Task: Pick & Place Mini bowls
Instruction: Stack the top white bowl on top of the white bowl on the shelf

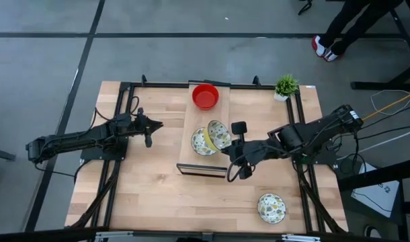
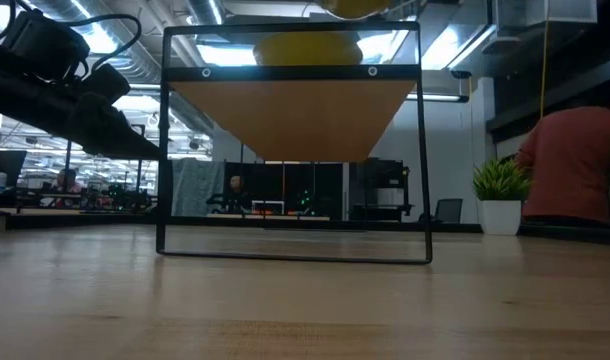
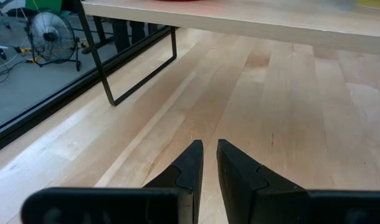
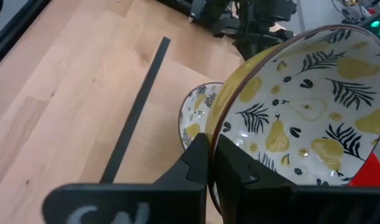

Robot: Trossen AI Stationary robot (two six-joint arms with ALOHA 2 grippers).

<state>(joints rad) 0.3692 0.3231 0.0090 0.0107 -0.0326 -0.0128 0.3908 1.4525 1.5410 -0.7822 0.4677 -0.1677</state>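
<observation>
A wooden stand [image 1: 191,158] is at the table's middle. On it are a red mini bowl [image 1: 205,96] at the far end and one patterned mini bowl. The patterned bowl [image 1: 201,144] lies flat, and another is tilted in my right gripper [image 1: 224,144], which is shut on it. That held bowl [image 4: 308,106] is yellow outside and white inside, with pears and leaves. A third patterned bowl [image 1: 271,207] lies on the table near the front right. My left gripper [image 1: 149,128] is slightly open and empty above the table, left of the stand. My right gripper pinches the tilted patterned bowl by its rim [image 4: 230,118], one finger inside the bowl and one outside. The fingers come from the table's right side. The bowl is held steeply tilted in the air, above the flat patterned bowl [image 4: 196,118]. The two bowls do not touch.
A small potted plant [image 1: 285,86] stands at the far right corner. The stand's dark metal legs [image 2: 295,255] rest on the table. A person in red [image 2: 575,160] is beyond the table's right side. Bare tabletop [image 1: 151,195] lies at the near left.
</observation>
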